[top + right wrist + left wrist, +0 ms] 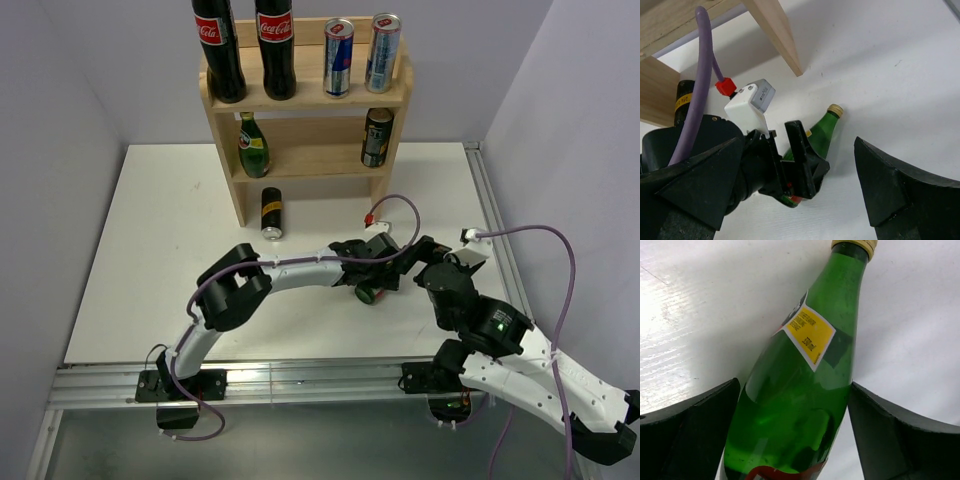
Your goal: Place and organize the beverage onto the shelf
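Note:
A green glass bottle (367, 293) with a gold cap and yellow label lies on its side on the white table, right of centre. My left gripper (376, 283) is starting to close around its body, with a black finger (700, 430) on each side of the bottle (800, 390). My right gripper (421, 258) is open and empty just right of it. In the right wrist view, the right gripper (798, 145) hangs over the left gripper (800, 167) and the bottle (824, 127). The two-tier wooden shelf (310, 162) stands at the back centre.
The top tier holds two cola bottles (245, 50) and two slim cans (360, 55). The lower tier holds a green bottle (253, 146) and a dark can (376, 137). A black and yellow can (272, 213) lies in front of the shelf's left leg. A purple cable (400, 205) loops above the left wrist.

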Robot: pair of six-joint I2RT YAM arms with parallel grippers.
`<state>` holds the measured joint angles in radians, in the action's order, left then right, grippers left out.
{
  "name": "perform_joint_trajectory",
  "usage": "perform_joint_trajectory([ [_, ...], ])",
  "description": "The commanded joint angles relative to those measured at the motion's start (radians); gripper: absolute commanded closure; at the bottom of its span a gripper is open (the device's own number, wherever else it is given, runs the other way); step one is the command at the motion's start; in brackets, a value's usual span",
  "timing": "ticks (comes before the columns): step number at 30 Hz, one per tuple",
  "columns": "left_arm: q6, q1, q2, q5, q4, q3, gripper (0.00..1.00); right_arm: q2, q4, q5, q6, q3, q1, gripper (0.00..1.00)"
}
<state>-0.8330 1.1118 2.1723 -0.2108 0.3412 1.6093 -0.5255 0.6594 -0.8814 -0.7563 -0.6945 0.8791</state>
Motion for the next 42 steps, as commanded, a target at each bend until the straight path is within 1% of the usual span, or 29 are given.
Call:
perform_joint_trajectory([
  [1, 0.011, -0.018, 0.055, -0.018, 0.065, -0.026, 0.07, 0.016, -0.004, -0.014, -0.008, 0.012, 0.003, 0.0],
  [3, 0.031, -0.026, 0.063, -0.018, 0.079, -0.011, 0.11, 0.012, 0.0, -0.019, -0.012, 0.006, 0.003, 0.0],
  [4, 0.035, -0.026, 0.064, -0.015, 0.082, -0.008, 0.18, 0.01, 0.006, -0.019, -0.014, 0.003, 0.003, 0.0],
  [6, 0.052, -0.026, 0.075, -0.004, 0.097, -0.008, 0.23, 0.01, 0.012, -0.027, -0.014, -0.003, 0.004, 0.0],
  [7, 0.058, -0.024, 0.081, -0.002, 0.107, -0.006, 0.29, 0.013, 0.017, -0.027, -0.014, -0.005, 0.004, 0.0],
  [9, 0.07, -0.012, 0.101, -0.01, 0.13, -0.009, 0.35, 0.021, 0.02, -0.031, -0.011, -0.005, 0.004, 0.0],
  [10, 0.074, -0.007, 0.11, -0.012, 0.136, -0.011, 0.42, 0.027, 0.019, -0.034, -0.009, -0.002, 0.003, 0.0],
  [12, 0.078, 0.008, 0.141, -0.015, 0.153, -0.012, 0.49, 0.03, 0.02, -0.033, -0.014, 0.003, 0.003, 0.0],
  [13, 0.08, 0.014, 0.152, -0.018, 0.169, -0.012, 0.47, 0.03, 0.02, -0.033, -0.015, 0.004, 0.004, 0.0],
  [14, 0.08, 0.019, 0.159, -0.024, 0.179, -0.015, 0.42, 0.032, 0.022, -0.03, -0.02, 0.006, 0.004, 0.0],
  [15, 0.087, 0.031, 0.176, -0.025, 0.185, -0.017, 0.33, 0.03, 0.023, -0.03, -0.023, 0.007, 0.003, 0.0],
  [16, 0.089, 0.036, 0.182, -0.027, 0.199, -0.02, 0.22, 0.027, 0.028, -0.028, -0.026, 0.007, 0.003, 0.0],
  [17, 0.089, 0.04, 0.187, -0.027, 0.199, -0.035, 0.18, 0.027, 0.029, -0.031, -0.029, 0.01, 0.003, 0.0],
  [19, 0.095, 0.054, 0.182, -0.018, 0.196, -0.054, 0.15, 0.028, 0.029, -0.034, -0.032, 0.015, 0.003, 0.0],
  [21, 0.103, 0.062, 0.182, -0.016, 0.203, -0.071, 0.15, 0.03, 0.026, -0.036, -0.032, 0.016, 0.003, 0.0],
  [22, 0.109, 0.063, 0.184, -0.016, 0.212, -0.071, 0.13, 0.032, 0.026, -0.033, -0.034, 0.019, 0.003, 0.0],
  [23, 0.113, 0.069, 0.193, -0.022, 0.249, -0.059, 0.13, 0.03, 0.028, -0.033, -0.038, 0.02, 0.003, 0.0],
  [26, 0.12, 0.083, 0.199, -0.052, 0.263, -0.058, 0.16, 0.035, 0.032, -0.036, -0.047, 0.023, 0.003, 0.0],
  [27, 0.12, 0.085, 0.208, -0.058, 0.268, -0.057, 0.21, 0.035, 0.031, -0.034, -0.046, 0.026, 0.003, 0.0],
  [28, 0.12, 0.085, 0.216, -0.065, 0.277, -0.051, 0.34, 0.041, 0.028, -0.031, -0.046, 0.027, 0.003, 0.0],
  [30, 0.123, 0.085, 0.248, -0.09, 0.31, -0.025, 0.45, 0.044, 0.025, -0.027, -0.048, 0.029, 0.003, 0.0],
  [31, 0.123, 0.086, 0.257, -0.105, 0.318, -0.02, 0.59, 0.047, 0.029, -0.025, -0.049, 0.027, 0.003, 0.0],
  [33, 0.126, 0.089, 0.28, -0.13, 0.335, -0.009, 0.77, 0.047, 0.04, -0.033, -0.052, 0.021, 0.003, 0.0],
  [34, 0.12, 0.089, 0.282, -0.14, 0.34, -0.011, 0.95, 0.05, 0.046, -0.034, -0.052, 0.02, 0.003, 0.0],
  [35, 0.12, 0.089, 0.282, -0.145, 0.338, -0.021, 1.0, 0.051, 0.048, -0.034, -0.051, 0.016, 0.003, 0.0],
  [38, 0.106, 0.089, 0.238, -0.162, 0.3, -0.087, 1.0, 0.062, 0.045, -0.033, -0.046, 0.018, 0.003, 0.0],
  [40, 0.086, 0.088, 0.169, -0.177, 0.277, -0.135, 1.0, 0.062, 0.051, -0.033, -0.049, 0.018, 0.003, 0.0],
  [41, 0.08, 0.088, 0.14, -0.185, 0.251, -0.187, 1.0, 0.061, 0.051, -0.036, -0.049, 0.015, 0.003, 0.0],
  [42, 0.065, 0.088, 0.073, -0.194, 0.239, -0.215, 1.0, 0.061, 0.052, -0.034, -0.049, 0.013, 0.003, 0.0],
])
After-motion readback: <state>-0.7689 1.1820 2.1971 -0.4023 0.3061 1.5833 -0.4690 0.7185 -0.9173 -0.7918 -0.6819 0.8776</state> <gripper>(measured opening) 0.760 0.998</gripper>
